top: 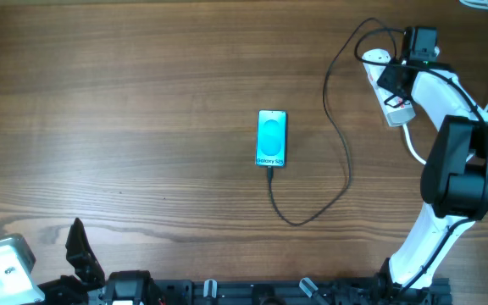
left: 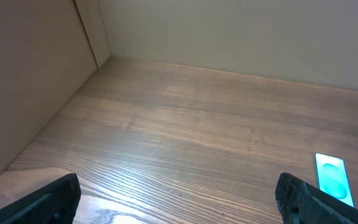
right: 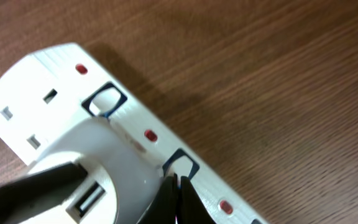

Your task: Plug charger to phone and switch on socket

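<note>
right gripper [right: 176, 186] has its two dark fingertips pressed together into a single point with nothing held between them. that point sits against the near edge of a black-framed rocker switch [right: 180, 165] on the socket [right: 48, 81]. just beside the tips stands the white adapter [right: 114, 155], seated in the strip with a usb slot facing up. a second rocker switch [right: 104, 99] lies further along, next to an unused three-pin outlet [right: 33, 115], and small red marks [right: 149, 135] run down the strip, one by each switch.

seen from overhead, the socket lies at the far right of the wooden table [top: 125, 102], with the right arm [top: 468, 169] reaching over it from the near edge. a thick white cord [top: 412, 146] leaves the strip's near end and passes under the arm. the charger [top: 346, 169], a thin black cable, loops out from the adapter toward the far side, sweeps down toward the near side and curls back to meet the lower short edge of the phone [top: 272, 138]. the phone lies flat at the middle of the table, cyan screen up, well apart from the socket.

left gripper [left: 178, 202] hangs over bare wood at the near left corner, fingers [left: 48, 199] spread wide and holding nothing, the phone far off to its right.
</note>
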